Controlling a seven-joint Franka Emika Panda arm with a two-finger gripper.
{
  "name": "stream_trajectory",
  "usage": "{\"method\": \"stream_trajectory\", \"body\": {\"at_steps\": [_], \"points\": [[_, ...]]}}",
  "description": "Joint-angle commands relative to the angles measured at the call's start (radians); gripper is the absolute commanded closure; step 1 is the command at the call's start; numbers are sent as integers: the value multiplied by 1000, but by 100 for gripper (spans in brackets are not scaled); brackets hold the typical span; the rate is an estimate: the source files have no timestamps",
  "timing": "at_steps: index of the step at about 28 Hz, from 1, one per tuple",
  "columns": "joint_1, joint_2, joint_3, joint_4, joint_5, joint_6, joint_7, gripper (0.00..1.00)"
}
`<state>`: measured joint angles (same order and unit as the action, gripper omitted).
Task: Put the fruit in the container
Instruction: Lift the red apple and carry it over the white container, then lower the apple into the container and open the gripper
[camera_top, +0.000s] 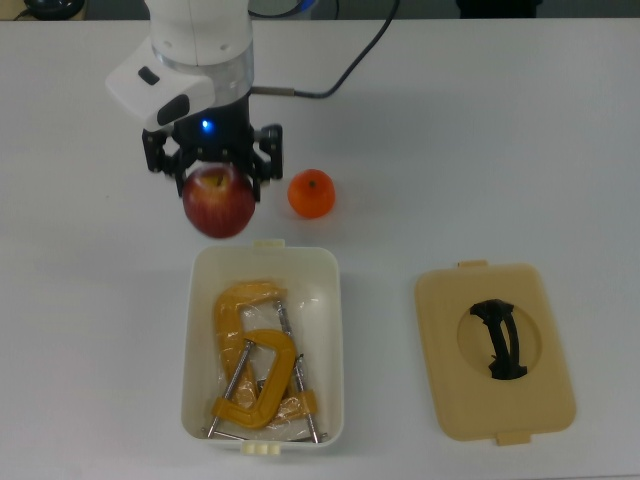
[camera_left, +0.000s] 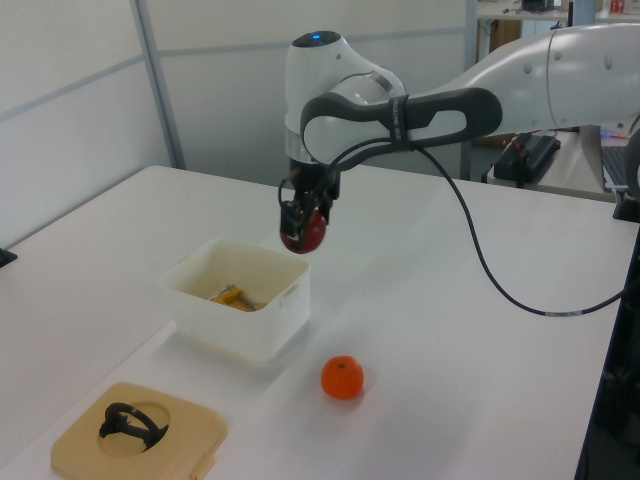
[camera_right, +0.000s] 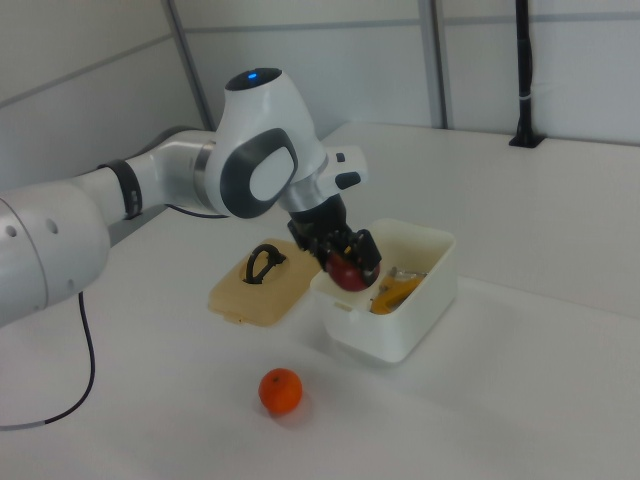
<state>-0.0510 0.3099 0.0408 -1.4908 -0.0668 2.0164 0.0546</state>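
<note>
My gripper (camera_top: 216, 180) (camera_left: 303, 222) (camera_right: 345, 260) is shut on the red apple (camera_top: 218, 201) (camera_left: 304, 234) (camera_right: 349, 273) and holds it in the air, well above the table. In the top view the apple hangs just past the white container's (camera_top: 331, 330) (camera_left: 270, 320) (camera_right: 425, 300) upper short end. The orange (camera_top: 312, 194) (camera_left: 343, 378) (camera_right: 281, 391) rests on the table, apart from the gripper, near the same end of the container.
Yellow-orange C-clamps (camera_top: 255, 365) (camera_left: 235, 296) (camera_right: 395, 291) lie inside the container. A flat tan lid (camera_top: 495, 350) (camera_left: 135, 436) (camera_right: 262, 280) with a black handle lies on the white table beside it. The arm's black cable (camera_left: 500, 290) trails above the table.
</note>
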Motion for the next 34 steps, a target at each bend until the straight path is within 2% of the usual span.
{"method": "stream_trajectory", "body": {"at_steps": [1, 7, 9, 16, 17, 18, 22, 23, 28, 33, 34], "points": [[5, 80, -5, 15, 15, 186, 77, 79], [14, 153, -4, 10, 5, 321, 157, 78], [17, 164, -2, 9, 5, 341, 171, 73], [33, 169, -2, -3, -16, 337, 177, 28], [33, 167, -2, -3, -21, 328, 177, 10], [33, 164, -2, -5, -22, 320, 177, 0], [34, 150, -2, -3, -39, 231, 169, 0], [34, 134, -2, -2, -45, 163, 166, 0], [37, 89, 1, -5, -44, 13, 160, 0], [51, 61, 11, -5, -45, -186, 134, 0], [57, 58, 19, -6, -45, -270, 99, 0]]}}
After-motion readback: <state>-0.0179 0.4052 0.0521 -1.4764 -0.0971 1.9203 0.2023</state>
